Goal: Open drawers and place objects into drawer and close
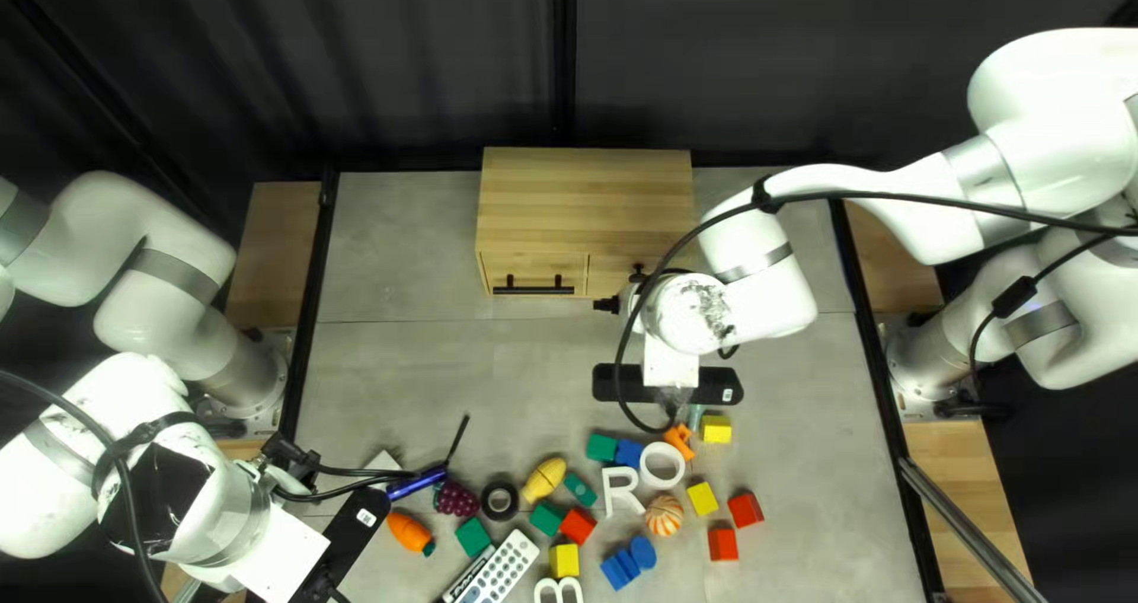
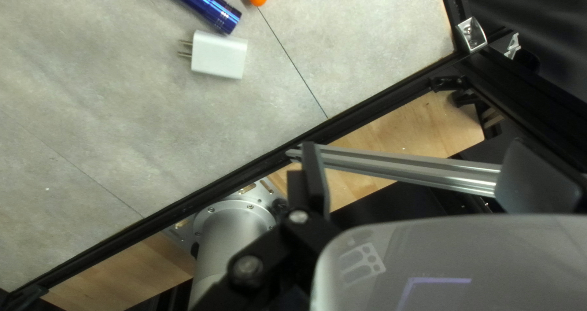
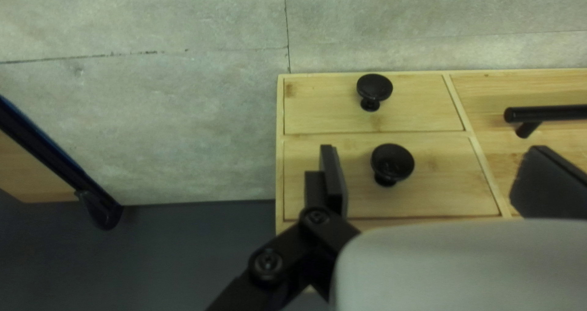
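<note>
The wooden cabinet [image 1: 587, 206] stands at the table's far side, its drawers closed flush. My right gripper [image 1: 619, 300] is at the right part of its front. In the right wrist view, the right gripper [image 3: 437, 176] is open, with the lower black knob [image 3: 392, 163] between its spread fingers, neither seen touching it; the other knob [image 3: 374, 88] is just beyond. My left gripper [image 1: 288, 458] is over the table's left edge; in its wrist view the left gripper [image 2: 422, 176] is open and empty. Ahead of it lie a white charger [image 2: 219, 55] and a blue flashlight [image 2: 202, 5].
Several small objects lie at the near middle of the table, among them a remote [image 1: 499, 568], an orange carrot [image 1: 410, 533], a white ring [image 1: 662, 466] and a yellow block [image 1: 716, 429]. A black bar handle [image 3: 547, 113] is on the cabinet door beside the knobs.
</note>
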### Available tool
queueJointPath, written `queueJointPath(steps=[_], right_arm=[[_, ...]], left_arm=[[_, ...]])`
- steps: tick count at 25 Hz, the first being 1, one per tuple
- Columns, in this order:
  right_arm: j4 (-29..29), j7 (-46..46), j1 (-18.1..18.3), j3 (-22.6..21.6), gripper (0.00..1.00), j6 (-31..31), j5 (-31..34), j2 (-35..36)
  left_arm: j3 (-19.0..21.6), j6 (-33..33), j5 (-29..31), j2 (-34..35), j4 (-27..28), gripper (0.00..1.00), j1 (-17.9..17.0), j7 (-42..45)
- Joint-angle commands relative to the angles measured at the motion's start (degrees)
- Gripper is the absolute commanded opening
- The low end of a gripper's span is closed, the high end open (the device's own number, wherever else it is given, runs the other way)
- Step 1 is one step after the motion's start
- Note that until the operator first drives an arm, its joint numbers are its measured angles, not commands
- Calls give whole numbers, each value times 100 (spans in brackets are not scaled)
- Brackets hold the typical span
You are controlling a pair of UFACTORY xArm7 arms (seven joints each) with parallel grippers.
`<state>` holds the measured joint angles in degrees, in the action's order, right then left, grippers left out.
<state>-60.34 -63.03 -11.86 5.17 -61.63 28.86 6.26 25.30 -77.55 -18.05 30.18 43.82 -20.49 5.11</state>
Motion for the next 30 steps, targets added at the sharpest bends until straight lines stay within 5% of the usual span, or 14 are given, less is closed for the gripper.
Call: queueJointPath(steps=[1,30], right_arm=[[74,-27,54,36,100,199,4,108],[159,-63,269,257,94,465,253,389]], left_arm=[[0,0,0,0,0,100,0,0],[0,0,0,0,0,100,0,0]])
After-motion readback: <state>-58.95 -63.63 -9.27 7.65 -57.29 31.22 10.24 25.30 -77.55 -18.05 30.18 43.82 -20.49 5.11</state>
